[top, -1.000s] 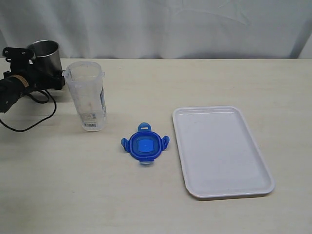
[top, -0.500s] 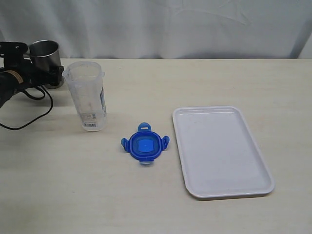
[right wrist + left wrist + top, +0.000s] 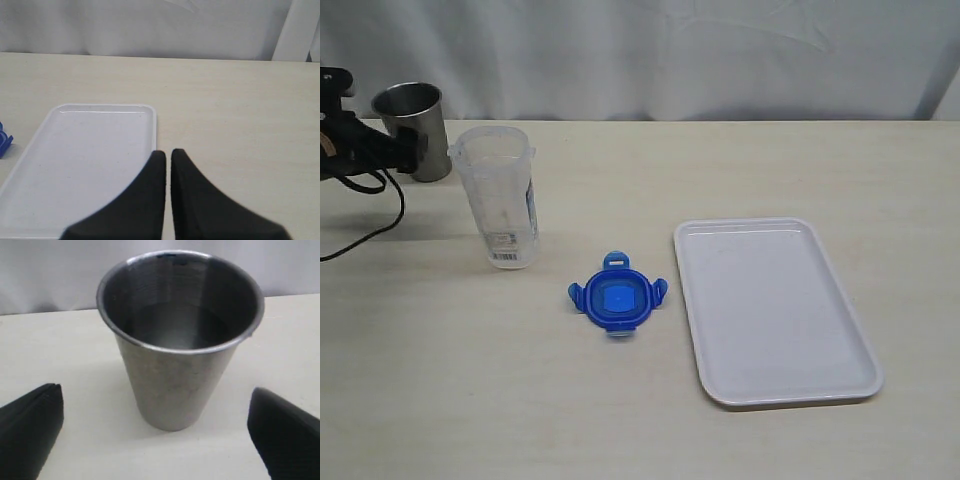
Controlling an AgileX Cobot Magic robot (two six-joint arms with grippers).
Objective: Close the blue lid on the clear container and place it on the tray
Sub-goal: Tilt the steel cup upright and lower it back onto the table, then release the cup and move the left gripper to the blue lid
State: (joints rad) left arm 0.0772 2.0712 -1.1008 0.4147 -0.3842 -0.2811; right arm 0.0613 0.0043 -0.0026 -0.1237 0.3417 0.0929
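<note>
My left gripper [image 3: 155,390] gapes empty at the steel cup [image 3: 177,340], backing up and away from it; my right gripper [image 3: 167,155] hangs closed by the tray [image 3: 100,107].

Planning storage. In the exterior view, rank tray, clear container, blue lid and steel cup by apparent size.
1. tray
2. clear container
3. blue lid and steel cup look alike; the cup stands farther back, so unranked.

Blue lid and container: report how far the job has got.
Done: nothing yet. The blue lid lies on the table, off the open clear container; the tray holds nothing. In hand: the left gripper stands open facing the steel cup, gripping nothing; the right gripper is shut. Left: fit the lid, lock it, set the container on the tray.
</note>
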